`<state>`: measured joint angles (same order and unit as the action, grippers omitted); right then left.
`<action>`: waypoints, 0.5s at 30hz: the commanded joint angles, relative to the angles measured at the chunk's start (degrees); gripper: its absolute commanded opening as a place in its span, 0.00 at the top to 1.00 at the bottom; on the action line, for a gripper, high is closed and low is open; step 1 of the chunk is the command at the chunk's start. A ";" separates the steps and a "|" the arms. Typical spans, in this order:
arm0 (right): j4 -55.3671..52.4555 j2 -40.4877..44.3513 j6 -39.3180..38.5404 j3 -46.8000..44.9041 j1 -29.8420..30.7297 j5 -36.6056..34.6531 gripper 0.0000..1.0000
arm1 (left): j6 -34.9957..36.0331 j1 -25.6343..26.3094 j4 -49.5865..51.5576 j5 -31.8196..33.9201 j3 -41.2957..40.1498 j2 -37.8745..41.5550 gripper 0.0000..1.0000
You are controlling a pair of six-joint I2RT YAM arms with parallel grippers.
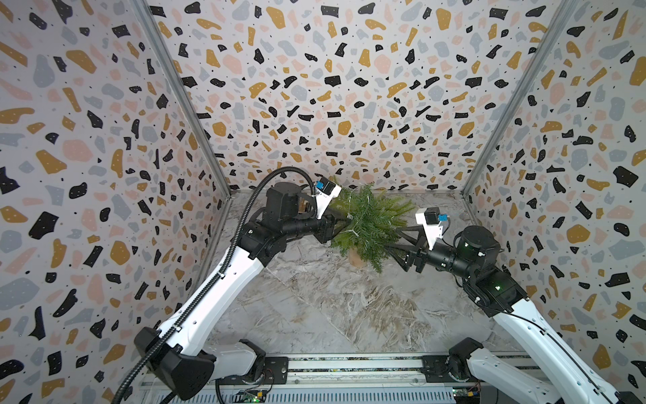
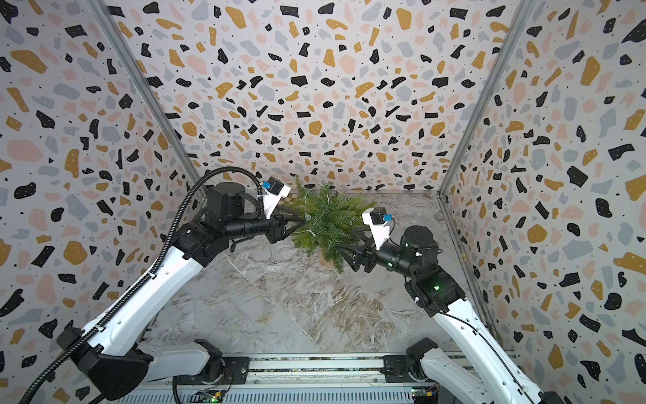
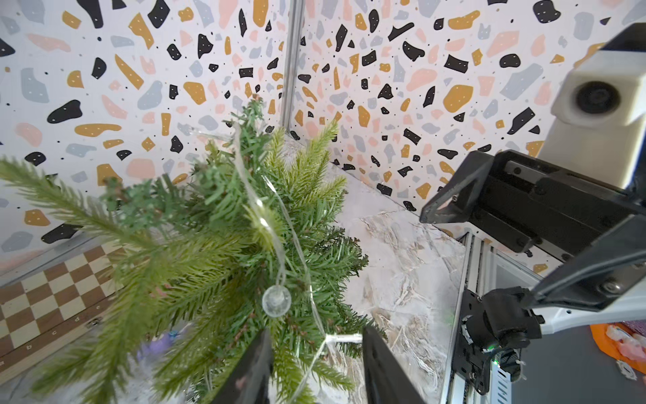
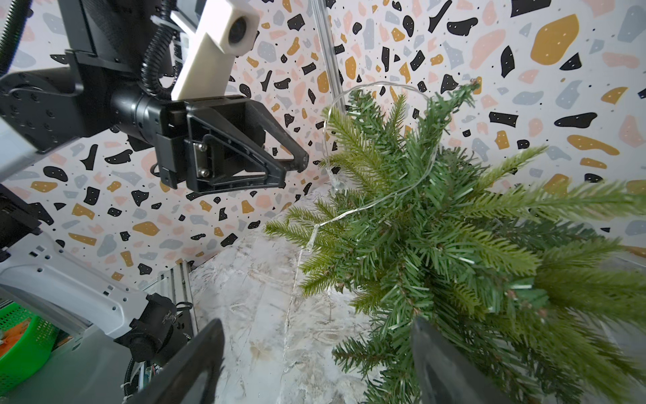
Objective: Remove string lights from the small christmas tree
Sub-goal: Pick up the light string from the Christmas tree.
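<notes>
Your left gripper [image 3: 316, 330] and right gripper [image 4: 317, 321] both stand open; the string lights [image 3: 344, 338] look limp and flimsy, so pinch their white joint, lower centre, left wrist view

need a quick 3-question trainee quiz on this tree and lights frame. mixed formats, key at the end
1. True or false: the string lights are already off the small christmas tree.
2. Between the fingers of the left hand, what crosses the gap? A) the string lights' wire B) a chess piece C) a cable tie
3. Fill in: the jaws of the right hand stand ___ (open/shut).
Key: 1 false; 2 A; 3 open.
</notes>
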<state>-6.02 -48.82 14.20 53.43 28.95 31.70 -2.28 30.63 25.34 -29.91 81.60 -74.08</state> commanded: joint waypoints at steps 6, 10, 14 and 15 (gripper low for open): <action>-0.39 -0.97 -1.30 0.88 0.48 -0.41 0.16 | 0.44 1.08 -4.31 2.88 2.49 -2.43 0.62; -0.39 -1.31 -1.55 0.71 0.48 -0.58 0.16 | -0.16 1.11 -5.01 5.60 3.03 -3.67 0.63; -0.26 -1.71 -1.64 0.57 0.59 -0.51 0.16 | -1.14 1.25 -6.62 4.79 3.21 -4.71 0.64; -0.22 -1.80 -1.63 0.54 0.61 -0.50 0.16 | -1.32 1.34 -7.11 4.64 3.32 -4.87 0.64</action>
<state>-6.02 -50.76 13.37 53.43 29.26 31.40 -2.70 31.46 22.13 -25.36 83.22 -78.83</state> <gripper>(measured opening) 0.838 0.358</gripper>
